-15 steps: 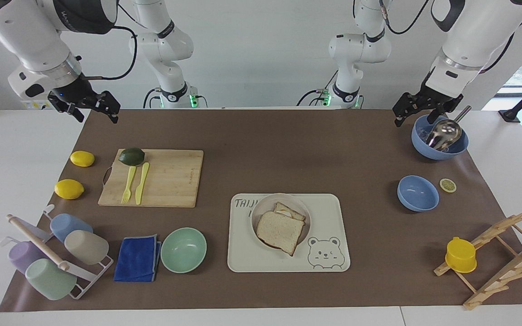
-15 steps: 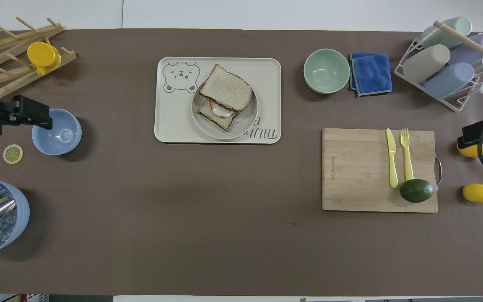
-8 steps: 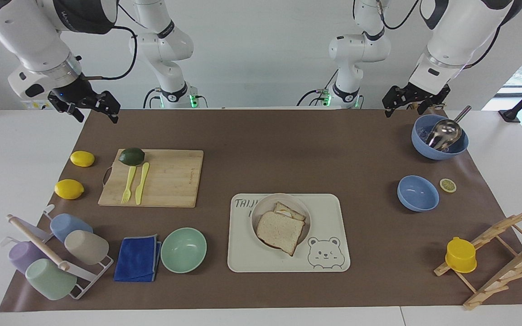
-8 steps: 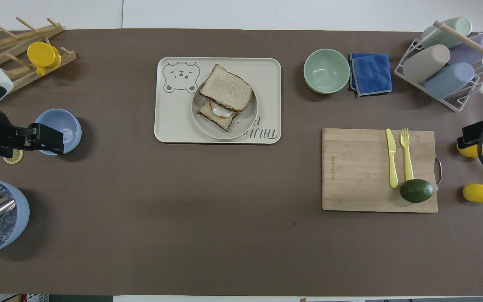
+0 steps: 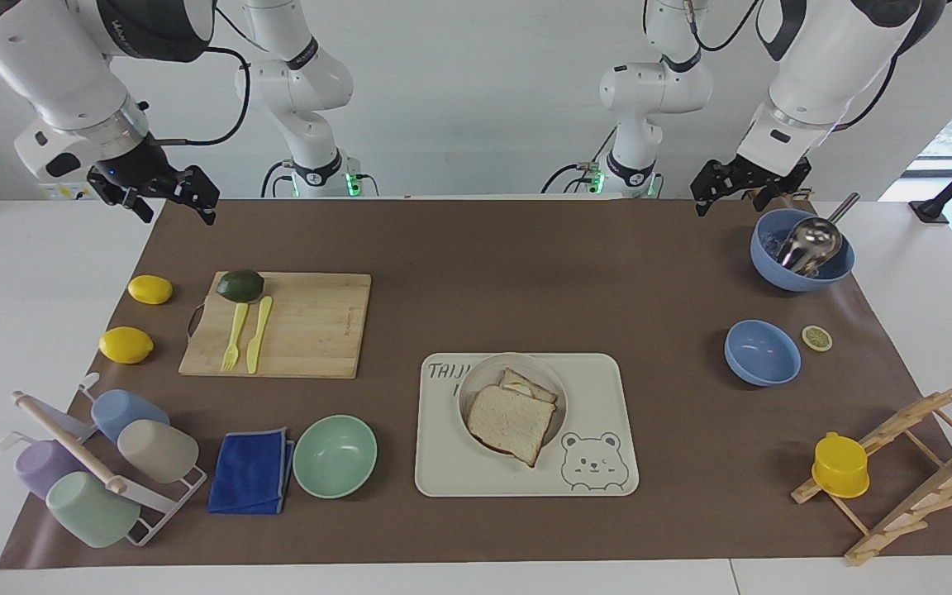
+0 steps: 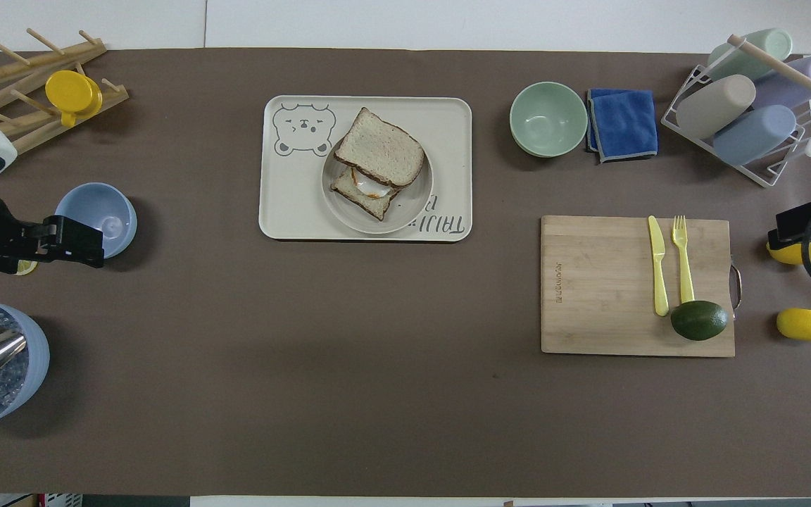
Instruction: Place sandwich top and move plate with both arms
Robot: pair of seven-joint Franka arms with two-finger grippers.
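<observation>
Sandwich top (image 5: 512, 422): soft, light, lying askew over the egg toast (image 5: 528, 385); edges are best for holding.
Plate (image 5: 473, 387): stiff, shallow, centre frame; rim is best.
Left pincer (image 5: 739, 187): upper right, fingers apart, holding nothing.
Right pincer (image 5: 164, 195): upper left, waiting, fingers apart, holding nothing.

We see the sandwich top (image 5: 511, 422) (image 6: 380, 146), a light-brown, dark-crusted slice, lying skewed on the egg toast (image 5: 528, 385) (image 6: 365, 193); both rest on the plate (image 5: 473, 391) (image 6: 412, 208); the beige-grey plate sits on the bear-print tray (image 5: 600, 405) (image 6: 293, 190).

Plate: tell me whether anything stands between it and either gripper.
Only the cutting board does, partly. The plate sits on the bear-print tray; bare mat lies between it and the raised left gripper; the cutting board lies partly between it and the right gripper.
</observation>
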